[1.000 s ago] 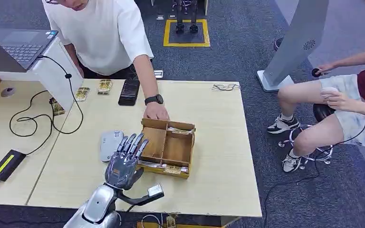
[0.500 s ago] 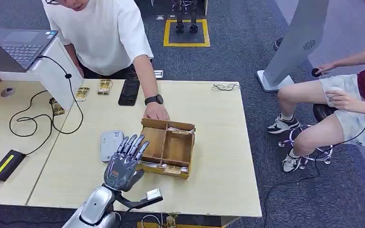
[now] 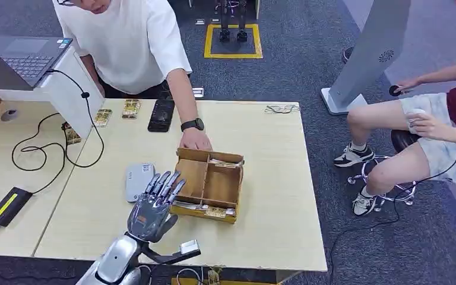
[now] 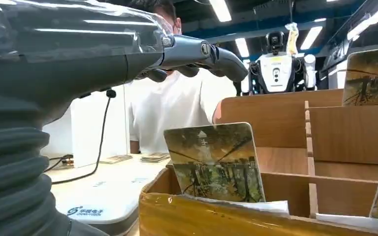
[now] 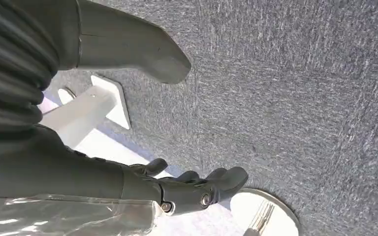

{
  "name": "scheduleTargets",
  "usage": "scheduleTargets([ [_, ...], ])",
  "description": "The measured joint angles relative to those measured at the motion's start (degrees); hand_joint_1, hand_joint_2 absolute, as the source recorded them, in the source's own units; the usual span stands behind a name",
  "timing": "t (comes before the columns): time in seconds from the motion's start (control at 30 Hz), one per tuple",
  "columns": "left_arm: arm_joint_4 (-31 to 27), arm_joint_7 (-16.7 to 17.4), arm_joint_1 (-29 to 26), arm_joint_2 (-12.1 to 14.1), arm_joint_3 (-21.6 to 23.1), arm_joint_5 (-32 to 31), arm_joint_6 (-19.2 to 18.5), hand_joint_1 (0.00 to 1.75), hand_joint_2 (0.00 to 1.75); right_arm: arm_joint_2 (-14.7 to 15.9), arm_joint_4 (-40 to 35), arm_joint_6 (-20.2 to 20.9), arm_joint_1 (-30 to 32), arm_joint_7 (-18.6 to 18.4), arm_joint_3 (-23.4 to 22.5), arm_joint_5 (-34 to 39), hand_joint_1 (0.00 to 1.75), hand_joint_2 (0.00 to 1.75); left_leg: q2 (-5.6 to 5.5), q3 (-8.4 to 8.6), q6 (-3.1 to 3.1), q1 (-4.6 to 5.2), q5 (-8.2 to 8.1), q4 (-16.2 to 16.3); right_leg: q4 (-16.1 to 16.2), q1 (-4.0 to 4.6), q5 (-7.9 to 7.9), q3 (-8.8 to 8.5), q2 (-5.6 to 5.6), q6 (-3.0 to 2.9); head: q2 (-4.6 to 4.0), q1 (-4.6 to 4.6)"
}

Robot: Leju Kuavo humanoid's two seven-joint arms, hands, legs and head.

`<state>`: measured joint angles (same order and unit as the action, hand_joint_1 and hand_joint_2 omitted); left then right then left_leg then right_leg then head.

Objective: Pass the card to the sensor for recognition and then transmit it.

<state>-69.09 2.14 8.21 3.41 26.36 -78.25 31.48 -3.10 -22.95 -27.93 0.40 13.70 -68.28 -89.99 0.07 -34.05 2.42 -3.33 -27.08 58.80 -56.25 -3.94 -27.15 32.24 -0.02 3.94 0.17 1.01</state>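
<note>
— Where's the left robot hand (image 3: 152, 208)?
— Over the bench (image 3: 273, 196), just left of the wooden tray (image 3: 209, 184), fingers stretched apart and holding nothing.

— And the card (image 4: 215, 162)?
— Standing upright in the tray's near slot, leaning on the near wall; more cards sit in the far slot.

— The right robot hand (image 5: 177, 189)?
— Hanging above grey carpet, fingers loosely spread, empty.

— Anything else?
— A person's hand (image 3: 195, 140) rests on the tray's far edge. The grey sensor (image 3: 138, 180) lies left of the tray.

1 tray (image 3: 209, 181) | 1 phone (image 3: 161, 114) - 1 laptop (image 3: 27, 56) | 2 ppl (image 3: 132, 44)
</note>
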Motion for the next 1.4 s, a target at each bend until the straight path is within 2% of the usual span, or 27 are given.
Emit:
scheduleTargets([
  [0.33, -1.5, -2.3, -0.8, 0.9, 0.0, 1.4, -0.9, 0.0, 1.75, 0.0, -0.6, 0.4, 0.1, 0.0, -0.1, 0.0, 0.0, 1.75, 0.0, 0.0, 0.0, 0.0, 0.0, 0.0, 0.0, 0.0, -0.01, 0.01, 0.0, 0.0, 0.0, 0.0],
  [0.37, -1.6, -2.4, -0.8, 0.9, 0.0, 1.4, -0.9, 1.69, 1.75, 0.0, -0.7, 0.4, 0.1, 0.0, -0.1, 0.0, 0.0, 1.75, 0.0, 0.0, 0.0, 0.0, 0.0, 0.0, 0.0, 0.0, -0.01, 0.01, 0.0, 0.0, 0.0, 0.0],
  [0.4, -1.6, -2.4, -0.8, 1.0, 0.0, 1.4, -1.0, 1.75, 1.75, -0.1, -0.7, 0.4, 0.0, 0.0, -0.1, 0.0, 0.0, 1.75, 0.0, 0.0, 0.0, 0.0, 0.0, 0.0, 0.0, 0.0, -0.01, 0.01, 0.0, 0.0, 0.0, 0.0],
  [0.67, -1.9, -2.5, -1.0, 0.9, 0.0, 3.5, -1.0, 1.75, 1.75, -0.1, -1.1, 0.4, 0.1, 0.2, -0.1, 0.0, 0.0, 1.75, 0.0, 0.0, 0.0, 0.0, 0.0, 0.0, 0.0, 0.0, -0.01, 0.01, 0.0, 0.0, 0.0, 0.0],
  [1.4, -2.0, -2.7, -1.0, 1.0, 0.0, 3.6, -2.5, 1.75, 1.75, -0.3, -1.9, 0.7, 0.1, 0.3, -0.1, 0.0, 0.0, 1.75, 0.0, 0.01, 0.0, 0.0, 0.0, 0.0, 0.0, 0.0, -0.01, 0.0, 0.01, 0.0, 0.0, 0.0],
])
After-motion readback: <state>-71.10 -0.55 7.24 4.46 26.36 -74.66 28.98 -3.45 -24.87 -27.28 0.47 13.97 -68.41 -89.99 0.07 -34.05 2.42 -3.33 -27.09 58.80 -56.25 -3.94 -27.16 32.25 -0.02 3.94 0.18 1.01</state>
